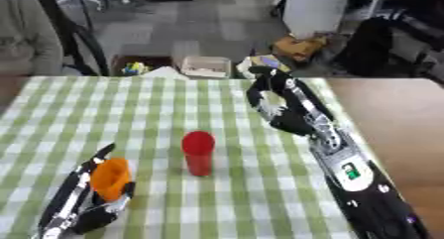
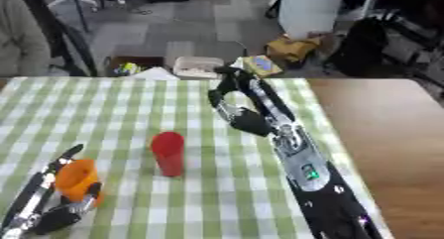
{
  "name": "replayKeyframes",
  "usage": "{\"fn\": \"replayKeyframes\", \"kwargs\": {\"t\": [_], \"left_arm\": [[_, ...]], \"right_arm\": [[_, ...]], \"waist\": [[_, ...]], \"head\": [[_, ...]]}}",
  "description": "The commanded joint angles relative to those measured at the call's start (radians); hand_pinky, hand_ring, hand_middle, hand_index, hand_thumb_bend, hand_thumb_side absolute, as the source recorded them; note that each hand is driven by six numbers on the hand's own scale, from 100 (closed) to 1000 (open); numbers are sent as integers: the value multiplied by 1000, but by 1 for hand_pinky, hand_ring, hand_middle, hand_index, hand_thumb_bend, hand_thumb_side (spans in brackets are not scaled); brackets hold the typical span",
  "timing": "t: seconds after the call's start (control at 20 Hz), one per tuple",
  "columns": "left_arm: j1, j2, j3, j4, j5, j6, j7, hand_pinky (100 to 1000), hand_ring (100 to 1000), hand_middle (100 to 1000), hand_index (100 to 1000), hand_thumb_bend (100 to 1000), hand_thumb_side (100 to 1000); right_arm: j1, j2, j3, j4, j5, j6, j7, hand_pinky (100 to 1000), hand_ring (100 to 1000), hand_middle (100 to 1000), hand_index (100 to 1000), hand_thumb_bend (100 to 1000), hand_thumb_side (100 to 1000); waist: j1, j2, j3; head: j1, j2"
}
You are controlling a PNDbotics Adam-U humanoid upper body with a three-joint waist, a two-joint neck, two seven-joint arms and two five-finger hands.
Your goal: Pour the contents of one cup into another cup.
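Red cup (image 1: 197,152), upright on the green-checked cloth near the table's middle, orange cup (image 1: 110,178), tilted, open mouth up, held in left hand (image 1: 91,208) at near-left, cups well apart

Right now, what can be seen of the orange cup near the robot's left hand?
The orange plastic-looking cup is a plain tapered tumbler, its wider mouth up and leaning slightly toward the far side. It sits at the near left of the green-and-white checked tablecloth, held in the robot's left hand, whose fingers curl round its lower part. Its contents cannot be made out. It stands apart from the upright red cup to its right.
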Motion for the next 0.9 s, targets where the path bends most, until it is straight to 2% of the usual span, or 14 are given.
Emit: {"fn": "replayKeyframes", "kwargs": {"t": [0.05,0.35,0.4,0.45,0.7,0.9], "left_arm": [[1,16,3,-60,34,-23,21,110,346,564,977,100,406],[19,40,23,-159,62,-19,41,100,335,552,968,100,396],[21,43,26,-172,68,-16,42,100,334,551,968,100,426],[24,46,28,-185,74,-13,43,100,334,551,968,100,401],[36,62,39,-244,97,1,45,100,335,550,966,100,406],[46,83,40,-301,123,9,30,100,329,543,954,100,448]], "right_arm": [[-10,-9,-4,-9,-5,1,0,780,622,554,868,241,569],[-4,-10,-5,3,-5,2,0,778,620,553,868,239,567],[-3,-10,-5,6,-6,2,0,778,619,553,868,238,561],[-2,-10,-5,8,-7,2,0,777,619,552,868,239,567],[8,-11,-7,38,-3,4,3,763,610,548,867,251,554],[20,-11,-6,71,5,-6,9,753,601,545,869,305,424]], "waist": [[1,-14,0],[4,-16,4],[4,-16,4],[5,-16,4],[6,-16,5],[9,-17,9]], "head": [[-4,-10],[-9,-9],[-9,-10],[-10,-10],[-12,-11],[-18,-13]]}}
